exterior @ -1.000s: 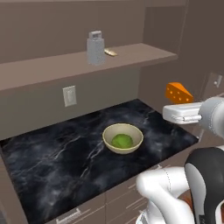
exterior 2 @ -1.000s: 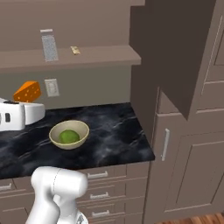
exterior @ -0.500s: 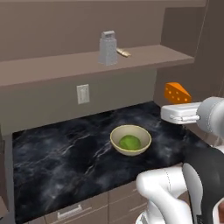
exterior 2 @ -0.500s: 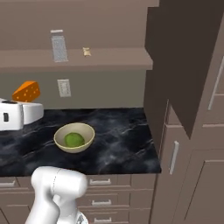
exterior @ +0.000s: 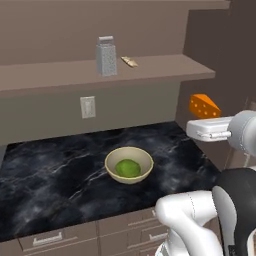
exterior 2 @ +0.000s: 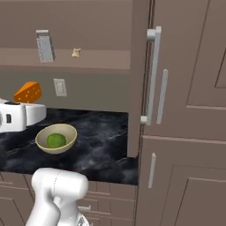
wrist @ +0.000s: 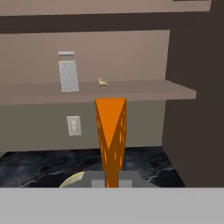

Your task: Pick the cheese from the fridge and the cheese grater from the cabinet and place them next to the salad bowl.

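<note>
The orange cheese wedge stands up out of my gripper, which is shut on its lower end above the counter's right side. It shows again as the cheese over the gripper, and in the hand view as the cheese rising from the gripper. The cream salad bowl with its green mound sits on the black counter, left of and below the hand; the bowl is below the wedge here. The grey cheese grater stands upright on the cabinet's brown shelf board.
A small tan scrap lies on the shelf right of the grater. A wall outlet is under the shelf. The black marble counter spreads left of the bowl. A tall dark brown panelled column with handles stands close on the right.
The base has moved, so both base views have shifted and the panelled column looms larger on the right. The cheese stays held in the gripper at the same height.
</note>
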